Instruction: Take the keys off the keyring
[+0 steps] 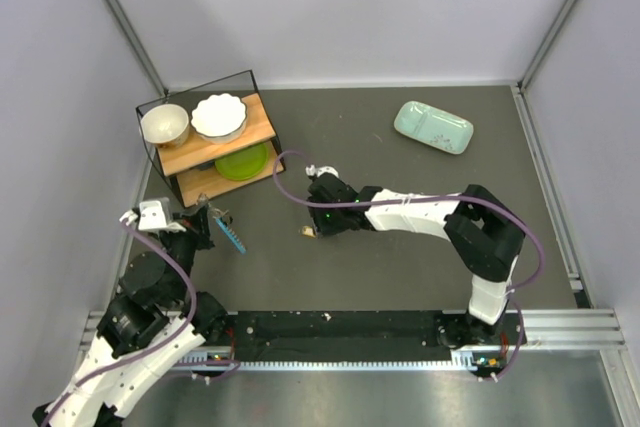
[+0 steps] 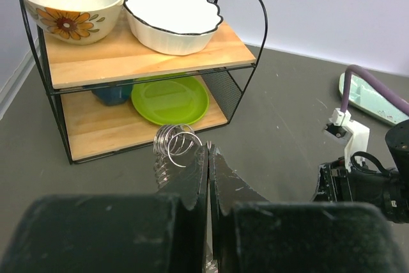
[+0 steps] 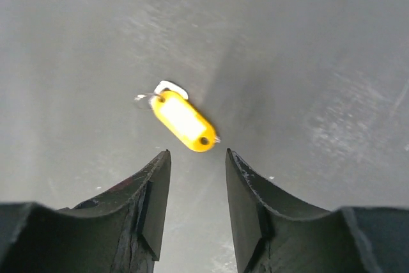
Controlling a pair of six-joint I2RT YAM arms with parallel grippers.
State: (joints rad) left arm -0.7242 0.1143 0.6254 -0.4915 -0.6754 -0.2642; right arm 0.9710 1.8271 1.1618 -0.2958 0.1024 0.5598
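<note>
At the near left of the table [image 1: 400, 267], just in front of the black wire rack [image 1: 262, 119], the left gripper [image 2: 209, 158] is clenched on the keyring [image 2: 174, 145]. Its silvery coils stick up past the pinched fingertips, and a long blue strip of the keyring juts out to the gripper's right (any keys are too small to make out). Nearer the middle, the right gripper [image 3: 197, 158] hovers with its fingers apart and nothing between them, while a yellow key tag [image 3: 183, 121] lies flat on the table just beyond the fingertips, a small silvery ring at its left end.
</note>
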